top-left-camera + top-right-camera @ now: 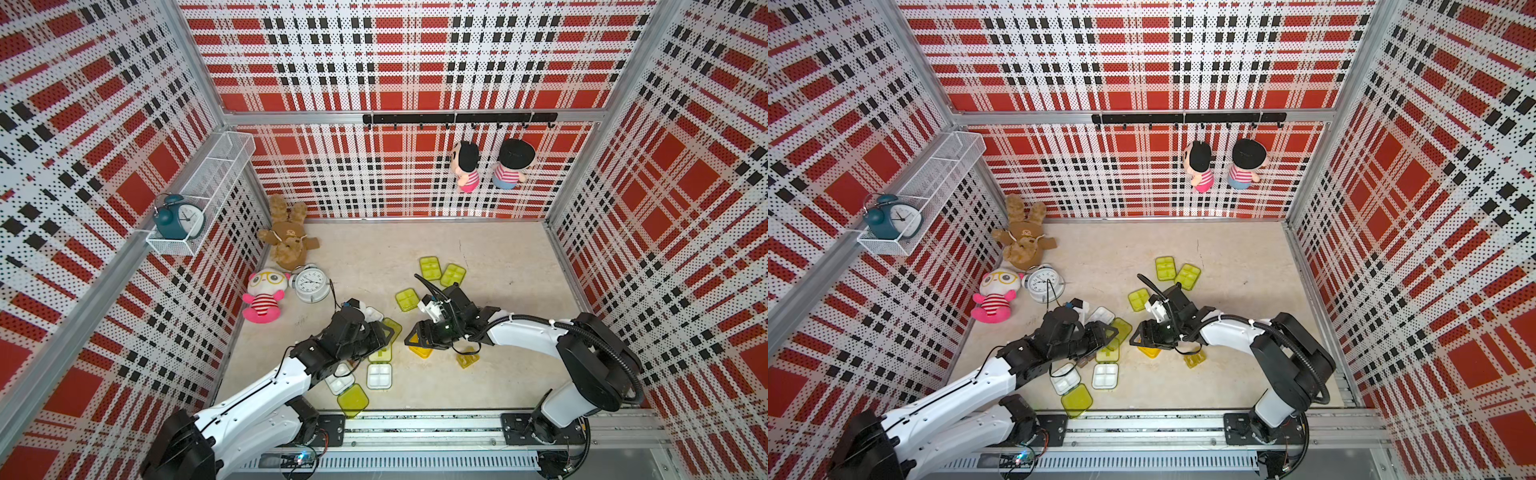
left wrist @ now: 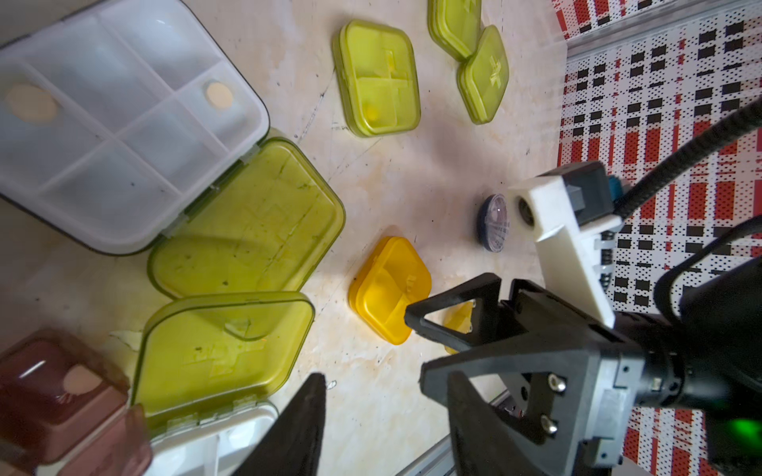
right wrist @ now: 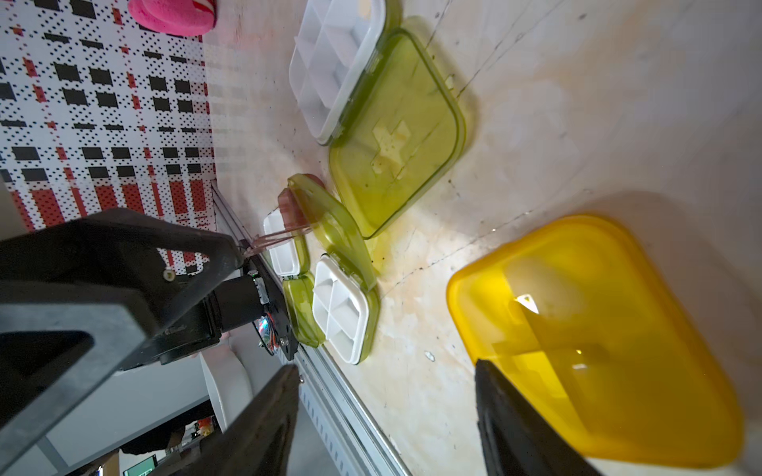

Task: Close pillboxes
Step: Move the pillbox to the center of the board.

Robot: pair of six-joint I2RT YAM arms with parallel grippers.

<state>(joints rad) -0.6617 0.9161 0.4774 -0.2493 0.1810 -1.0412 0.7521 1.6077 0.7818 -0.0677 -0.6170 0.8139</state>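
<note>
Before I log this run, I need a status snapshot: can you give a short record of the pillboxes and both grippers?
left gripper: open, holding nothing
right gripper: open, holding nothing
closed lime pillboxes: three, far side of table
open lime pillboxes: three, near left gripper
orange pillbox: looks closed, beside right gripper's fingers

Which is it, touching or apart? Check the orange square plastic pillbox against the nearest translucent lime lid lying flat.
Apart. The left wrist view shows bare table between the orange pillbox and the lime lid.
</note>
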